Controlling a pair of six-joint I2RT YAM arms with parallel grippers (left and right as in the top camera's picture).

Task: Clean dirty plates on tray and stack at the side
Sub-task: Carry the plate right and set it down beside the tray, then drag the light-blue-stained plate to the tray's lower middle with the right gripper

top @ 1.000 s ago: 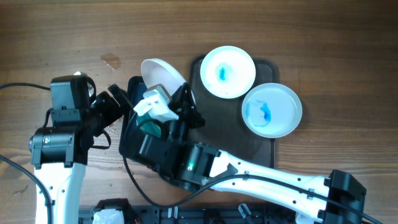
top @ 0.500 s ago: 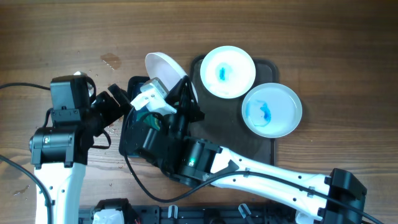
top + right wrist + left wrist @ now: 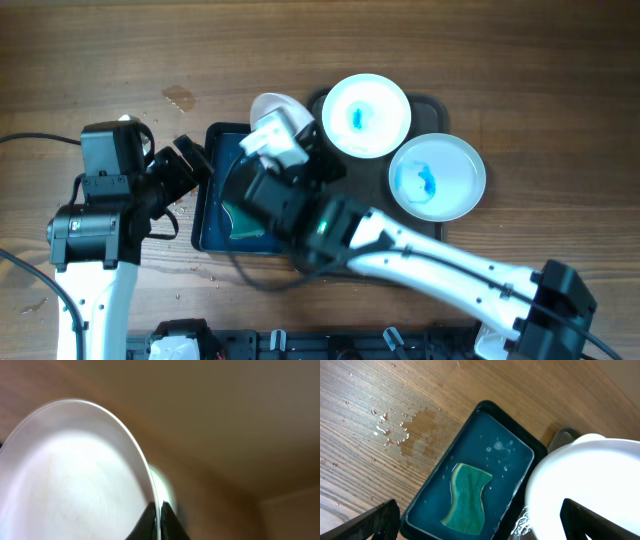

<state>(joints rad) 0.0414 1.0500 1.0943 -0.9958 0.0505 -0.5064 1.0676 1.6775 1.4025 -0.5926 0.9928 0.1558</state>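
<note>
Overhead first: the brown tray (image 3: 436, 232) sits right of centre on the wooden tabletop (image 3: 100, 50), and two white plates lie flat on it. The upper plate (image 3: 366, 115) and the lower plate (image 3: 437, 177) each have a blue smear in the middle, and the two are just about touching. Just left of the tray is a dark blue basin (image 3: 212, 205) with water in it. The right arm (image 3: 400, 250) reaches across from the bottom right and covers most of it. A third plate (image 3: 272, 105) pokes out past that arm's wrist, tipped up on its edge over the gap between the basin's far end and the tray's corner. The left tool (image 3: 192, 160) sits at the basin's left edge.

Left wrist: you look straight down into the basin, where a wavy green sponge (image 3: 467, 500) lies in the water. The left tool (image 3: 480, 510) is spread wide, with one finger at each bottom corner of the shot and nothing gripped. The third plate fills the right side, hanging above the basin's right rim. There are water drops (image 3: 390, 430) on the wood to the left.

Right wrist: pretty blurry, but the right tool (image 3: 158, 512) is pinched closed on the rim of the third plate, which shows its broad face to the camera with no smear I can make out.
</note>
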